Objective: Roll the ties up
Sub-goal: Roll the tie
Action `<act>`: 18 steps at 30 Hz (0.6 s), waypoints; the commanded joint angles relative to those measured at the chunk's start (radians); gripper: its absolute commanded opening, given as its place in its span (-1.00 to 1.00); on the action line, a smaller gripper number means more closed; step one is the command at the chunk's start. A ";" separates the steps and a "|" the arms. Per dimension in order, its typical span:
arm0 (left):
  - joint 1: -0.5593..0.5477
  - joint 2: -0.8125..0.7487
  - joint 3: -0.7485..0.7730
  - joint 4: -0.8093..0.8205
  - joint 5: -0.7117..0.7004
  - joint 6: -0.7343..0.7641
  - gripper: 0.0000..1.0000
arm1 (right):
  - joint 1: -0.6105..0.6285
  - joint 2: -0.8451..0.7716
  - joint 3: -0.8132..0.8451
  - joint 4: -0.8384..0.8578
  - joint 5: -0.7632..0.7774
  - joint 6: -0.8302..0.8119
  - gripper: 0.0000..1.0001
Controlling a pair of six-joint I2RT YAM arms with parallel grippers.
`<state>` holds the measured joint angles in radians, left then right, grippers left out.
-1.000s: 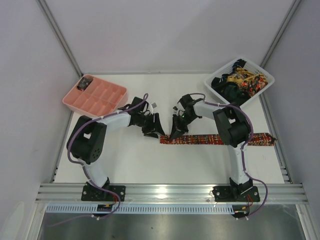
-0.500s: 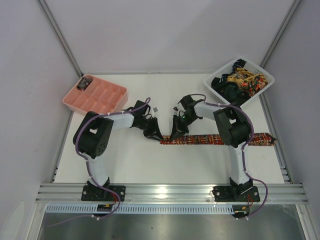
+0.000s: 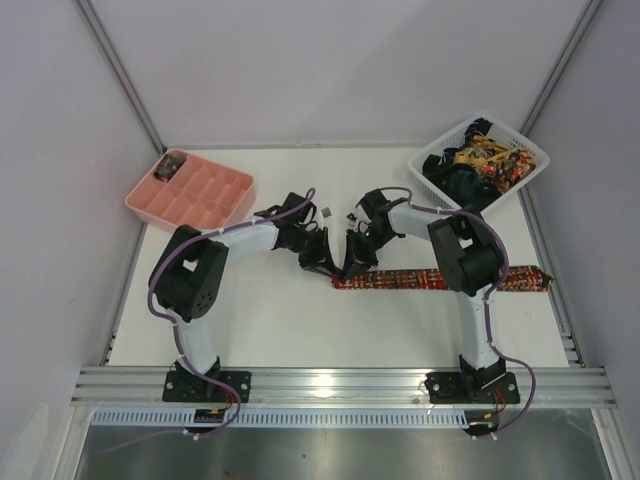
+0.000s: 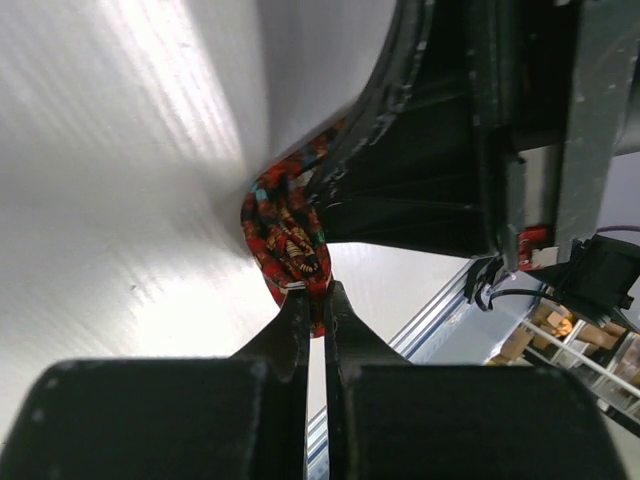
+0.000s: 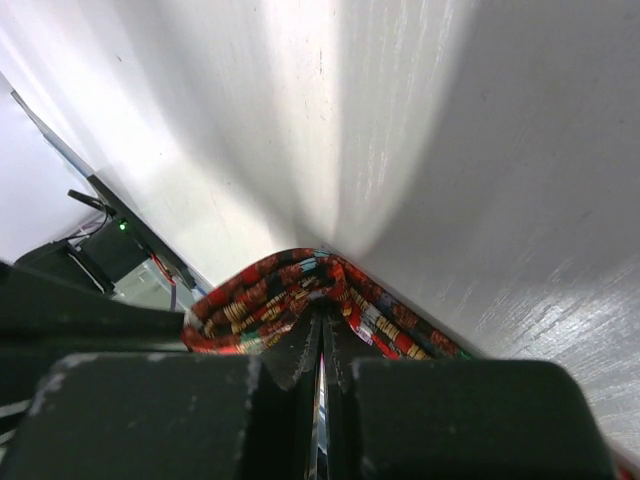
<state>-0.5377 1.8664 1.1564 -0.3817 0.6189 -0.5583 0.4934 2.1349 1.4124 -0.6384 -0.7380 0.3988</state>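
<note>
From where I stand the white lattice basket [image 3: 535, 165] is the thing to steer by: it sits at the far right corner of the table [image 3: 260, 320], tilted on the diagonal and heaped with more ties [image 3: 485, 160], some dark, some yellow and red. One patterned tie [image 3: 400, 279] lies flat on the table on the near side of the basket, a long red, orange and black strip. Its pointed wide end sits almost straight in front of the basket, and the rest runs off leftward away from it, passing under the right arm [image 3: 465, 260] on the way. At the end farthest from the basket the fabric is bunched up into a small curl, and both grippers meet there, tips nearly touching each other. The left gripper [image 4: 318, 300] has its fingers pressed together with the edge of the curled tie [image 4: 285, 235] pinched between the tips. The right gripper [image 5: 322, 325] is likewise clamped shut on the tie [image 5: 260, 295], which folds over just beyond its tips in a peaked bend. Well away from the basket, across the table at the far left, sits the pink tray [image 3: 180, 218]; something small and dark lies in the compartment farthest from the basket, though I cannot make out what it is.
</note>
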 commanded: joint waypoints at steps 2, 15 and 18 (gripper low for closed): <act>-0.053 -0.021 0.080 0.000 0.016 -0.018 -0.99 | 0.022 -0.041 0.008 0.008 0.055 -0.008 -0.93; -0.107 0.079 0.195 -0.072 -0.010 -0.011 -0.99 | 0.017 -0.073 -0.035 0.036 0.029 0.005 -0.93; -0.107 0.100 0.200 -0.098 -0.027 -0.002 -0.99 | 0.017 -0.076 -0.035 0.040 0.022 0.012 -0.93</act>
<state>-0.6224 1.9339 1.3140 -0.4896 0.6048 -0.5591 0.4984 2.1090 1.3800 -0.6342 -0.6796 0.3954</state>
